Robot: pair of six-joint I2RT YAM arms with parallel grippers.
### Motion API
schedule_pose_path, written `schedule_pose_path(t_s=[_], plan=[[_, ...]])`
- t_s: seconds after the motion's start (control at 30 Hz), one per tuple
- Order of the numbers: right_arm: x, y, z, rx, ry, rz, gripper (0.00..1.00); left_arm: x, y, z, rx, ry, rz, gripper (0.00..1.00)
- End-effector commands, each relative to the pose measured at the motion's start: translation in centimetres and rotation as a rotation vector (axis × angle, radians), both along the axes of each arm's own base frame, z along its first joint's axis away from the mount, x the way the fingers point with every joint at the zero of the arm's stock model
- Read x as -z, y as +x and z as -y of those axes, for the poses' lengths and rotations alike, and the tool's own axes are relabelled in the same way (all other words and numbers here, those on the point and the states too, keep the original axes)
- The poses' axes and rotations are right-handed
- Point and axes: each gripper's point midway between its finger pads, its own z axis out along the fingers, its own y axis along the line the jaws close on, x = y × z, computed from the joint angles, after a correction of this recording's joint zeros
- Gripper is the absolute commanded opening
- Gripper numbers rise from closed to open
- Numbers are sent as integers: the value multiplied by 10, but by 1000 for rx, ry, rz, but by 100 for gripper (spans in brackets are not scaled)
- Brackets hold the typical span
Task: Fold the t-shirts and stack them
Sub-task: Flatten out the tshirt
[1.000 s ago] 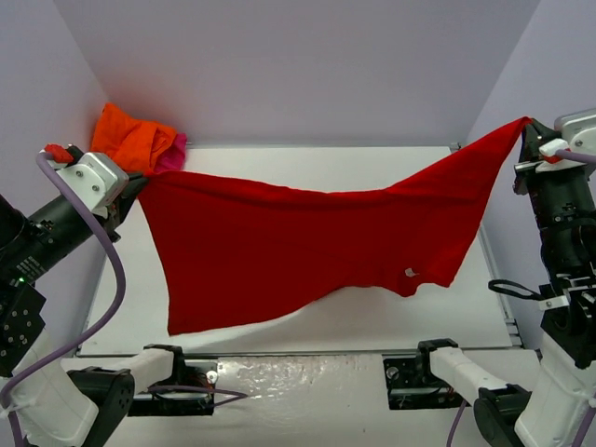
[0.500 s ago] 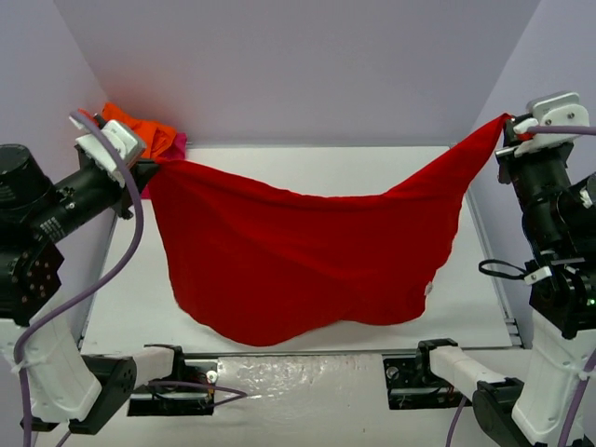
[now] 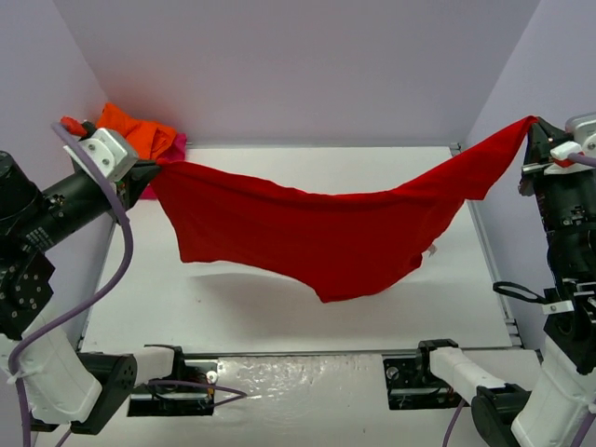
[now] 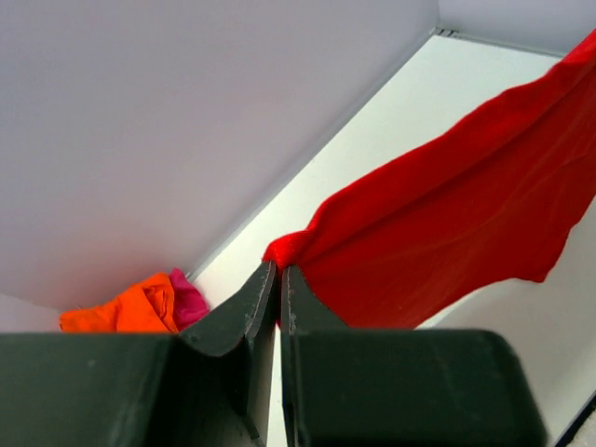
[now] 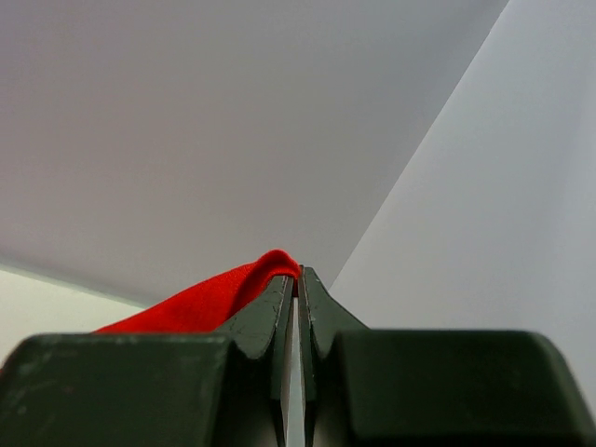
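The red t-shirt (image 3: 326,233) hangs stretched in the air between my two grippers, sagging in the middle above the white table (image 3: 279,317). My left gripper (image 3: 149,172) is shut on its left end; the left wrist view shows the cloth (image 4: 447,223) pinched at the fingertips (image 4: 277,268). My right gripper (image 3: 533,126) is shut on its right end, raised near the right wall; the right wrist view shows red cloth (image 5: 214,298) at the tips (image 5: 298,272). The orange t-shirt (image 3: 135,135) and the pink t-shirt (image 3: 177,144) lie crumpled in the back left corner.
Grey walls close the table at the back, left and right. The orange and pink shirts also show in the left wrist view (image 4: 121,307). The arm bases (image 3: 177,382) stand at the near edge.
The red shirt has been pulled tauter and lifted; its hanging lower edge has swung up off the table front. The right gripper moved outward to the right, the left shifted slightly.
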Motion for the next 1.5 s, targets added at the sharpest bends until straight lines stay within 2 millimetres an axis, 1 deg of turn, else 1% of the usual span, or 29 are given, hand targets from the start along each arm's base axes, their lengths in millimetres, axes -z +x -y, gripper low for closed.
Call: schedule_pose_path(t_s=[0.0, 0.1, 0.13, 0.17, 0.23, 0.27, 0.33, 0.37, 0.47, 0.5, 0.53, 0.57, 0.63, 0.7, 0.73, 0.77, 0.83, 0.87, 0.9, 0.93, 1.0, 1.07, 1.1, 1.2, 1.27, 1.33, 1.37, 1.47], plan=[[-40, -11, 3, 12, 15, 126, 0, -28, -8, 6, 41, -25, 98, 0], [-47, -6, 3, 10, 12, 135, 0, -30, -2, 8, 44, -38, 90, 0], [-49, -2, 2, 7, 11, 133, 0, -31, 1, 8, 42, -41, 87, 0], [-49, 7, 0, 0, 8, 124, 0, -30, 5, 8, 40, -43, 80, 0], [-55, 20, -1, -1, 3, 124, 0, -33, 19, 7, 24, -53, 74, 0], [-63, 19, -1, 3, -5, 146, 0, -34, 28, 6, 16, -58, 69, 0], [-70, 32, 1, 18, -1, 151, 0, -35, 42, 4, -5, -67, 63, 0], [-69, 56, 1, 20, -3, 134, 0, -35, 53, 3, -19, -65, 60, 0], [-73, 98, 0, 30, -8, 128, 0, -23, 95, 1, -41, -64, 6, 0], [-77, 106, 0, 34, -13, 137, 0, -20, 104, -1, -51, -65, -4, 0], [-72, 123, -1, 36, -17, 119, 0, -15, 117, -2, -56, -64, -21, 0], [-53, 160, -3, 33, -26, 66, 0, -4, 141, -3, -61, -64, -55, 0], [-18, 215, -10, 18, -46, -25, 0, 21, 182, -7, -75, -72, -119, 0], [22, 259, -16, 4, -74, -115, 0, 48, 217, -9, -89, -66, -175, 0], [47, 282, -20, 1, -92, -167, 0, 64, 235, -11, -102, -58, -206, 0], [81, 309, -25, 1, -120, -235, 0, 83, 256, -12, -109, -51, -246, 0], [145, 353, -28, 25, -170, -353, 0, 110, 287, -16, -138, -41, -287, 0], [176, 371, -30, 30, -210, -401, 0, 136, 312, -20, -164, -32, -327, 0], [207, 388, -32, 36, -236, -448, 0, 152, 330, -25, -191, -18, -338, 0], [234, 403, -33, 44, -251, -488, 0, 159, 343, -30, -217, 0, -328, 0], [263, 427, -33, 65, -288, -508, 0, 196, 377, -39, -273, 21, -356, 0], [304, 454, -30, 101, -333, -546, 0, 233, 412, -54, -356, 54, -365, 0], [322, 464, -31, 111, -348, -562, 0, 247, 424, -60, -383, 71, -365, 0], [379, 487, -38, 131, -398, -609, 0, 290, 453, -75, -468, 126, -369, 0], [405, 493, -46, 132, -437, -629, 0, 307, 463, -77, -490, 147, -370, 0], [414, 498, -51, 145, -454, -620, 0, 331, 471, -78, -509, 157, -396, 0], [417, 498, -53, 147, -458, -620, 0, 338, 473, -80, -521, 160, -400, 0], [413, 496, -60, 152, -467, -608, 0, 340, 484, -85, -555, 160, -367, 0]])
